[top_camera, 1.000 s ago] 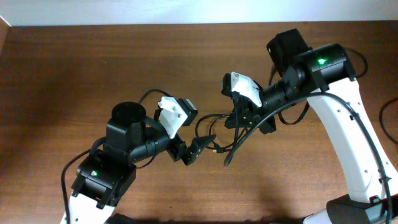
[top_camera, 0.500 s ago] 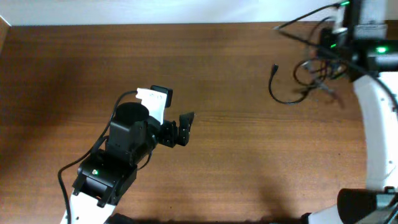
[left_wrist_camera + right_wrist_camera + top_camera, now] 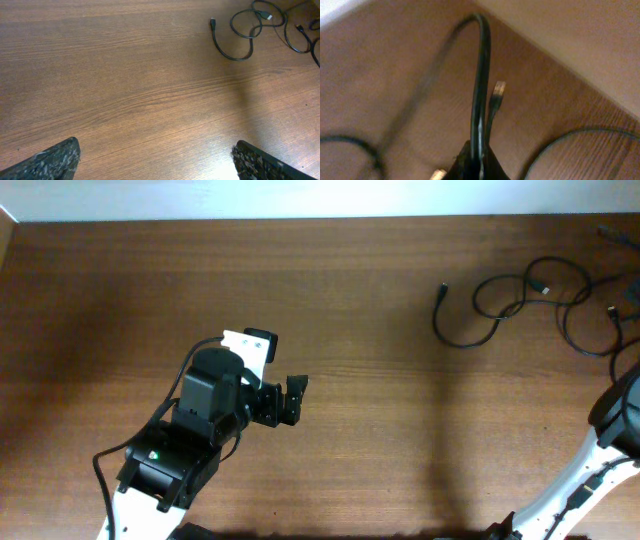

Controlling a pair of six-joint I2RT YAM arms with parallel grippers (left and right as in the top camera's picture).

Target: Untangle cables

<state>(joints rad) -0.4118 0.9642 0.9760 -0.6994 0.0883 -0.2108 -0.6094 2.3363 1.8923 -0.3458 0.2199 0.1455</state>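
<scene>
**Overhead view.** Shows the cables (image 3: 468,347) as thin black cords spread in loose, overlapping loops on the table (image 3: 380,290), at its far right corner. Shows one free plug end at the left limit of the bunch, pointing toward the table's far edge. Places the left gripper (image 3: 291,398) over the table's left-of-centre area, well apart from the cables, with only wood beneath. Cuts off the right arm (image 3: 612,418) at the table's right edge, its gripper outside this view.

**Left wrist view.** Looks down on the table (image 3: 125,75) past the left gripper (image 3: 155,150). Shows the two fingertips (image 3: 50,160) at the bottom corners, spread wide, with nothing but wood grain between them. Catches the cables (image 3: 235,59) at the top right, toward the table's far right corner, lying flat with one plug end free.

**Right wrist view (blurred).** Shows the right gripper (image 3: 477,156) as a dark shape at the bottom centre. Appears to show its fingers pinched together on one strand of the cables (image 3: 480,75), rising from them and arching over the table (image 3: 395,75). Shows a thinner strand just beside it, ending in a small pale plug (image 3: 498,89). Shows further strands curving across the table at lower left and lower right.
</scene>
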